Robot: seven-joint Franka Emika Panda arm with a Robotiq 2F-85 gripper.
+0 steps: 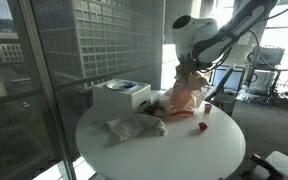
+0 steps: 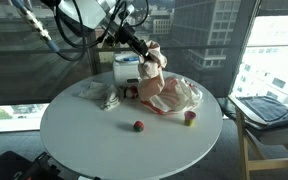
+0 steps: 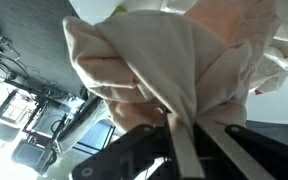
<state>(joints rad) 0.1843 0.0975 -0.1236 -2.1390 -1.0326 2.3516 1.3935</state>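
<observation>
The claw (image 2: 147,52) is clamped tight on a cloth (image 2: 164,90), pinching a bunched fold at its top. In the wrist view the fabric (image 3: 164,60) gathers into deep creases that run down between the dark fingers (image 3: 134,150). The cloth is pale peach and cream, soft and crumpled. Its upper part is pulled up into a peak under the claw (image 1: 189,68), while its lower folds spread on the round white desk (image 2: 104,140), in from the edge by the window. Just beside it, at that edge, stands a white box (image 1: 121,97) with something blue (image 1: 124,85) on top; what it is I cannot tell. A rag (image 2: 101,94), grey-white and crumpled, lies near the box. A small red ball and a small yellow-and-red cup sit apart toward the desk's middle and opposite edge.
</observation>
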